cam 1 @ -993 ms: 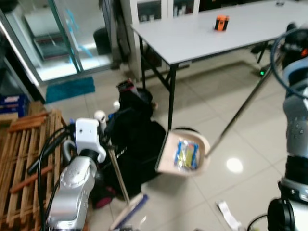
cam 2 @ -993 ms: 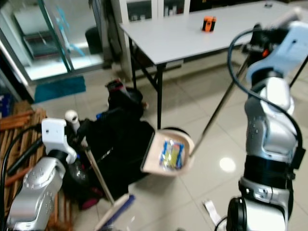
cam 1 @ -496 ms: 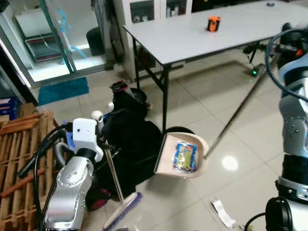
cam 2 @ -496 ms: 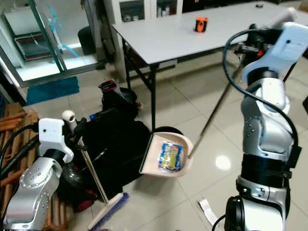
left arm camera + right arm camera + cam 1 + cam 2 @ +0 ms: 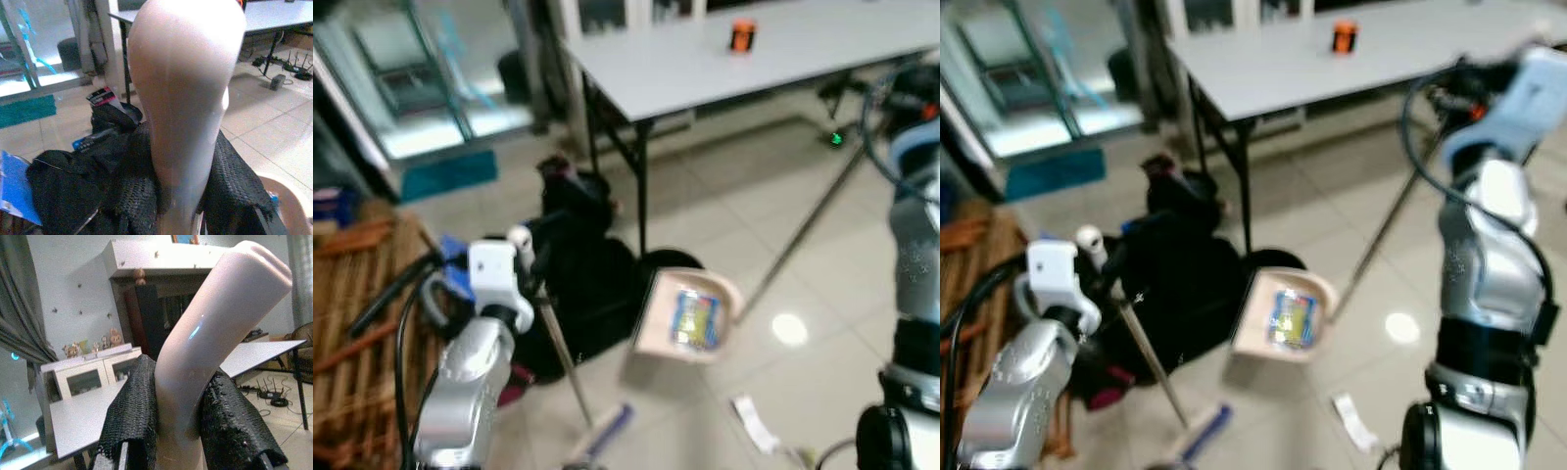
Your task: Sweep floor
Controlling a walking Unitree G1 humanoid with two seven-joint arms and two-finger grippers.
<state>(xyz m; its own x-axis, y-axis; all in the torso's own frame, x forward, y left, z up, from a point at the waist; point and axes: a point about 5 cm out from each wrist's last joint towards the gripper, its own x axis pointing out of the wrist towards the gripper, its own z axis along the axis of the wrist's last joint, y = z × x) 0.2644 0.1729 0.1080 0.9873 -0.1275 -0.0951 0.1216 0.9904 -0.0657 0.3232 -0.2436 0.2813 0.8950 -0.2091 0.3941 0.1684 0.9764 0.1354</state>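
The dustpan (image 5: 690, 315) is pale beige and holds a wrapper (image 5: 693, 319) printed in blue and yellow. The broom (image 5: 607, 433) has bristles that seem blue, though the picture is blurred. The table (image 5: 783, 54) is light grey, the bag (image 5: 582, 274) black.

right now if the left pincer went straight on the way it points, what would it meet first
Probably the table, after passing over the black bag heaped on the floor just beyond the broom handle that the left pincer grips, though depth is unclear.

a dustpan (image 5: 690, 318) sits mid-floor with a wrapper (image 5: 694, 318) in it. left of it lies a black bag (image 5: 582, 279), then a broom (image 5: 570, 367). behind stands a table (image 5: 744, 59) bearing a small container (image 5: 740, 36). a paper scrap (image 5: 750, 423) lies nearer the robot.
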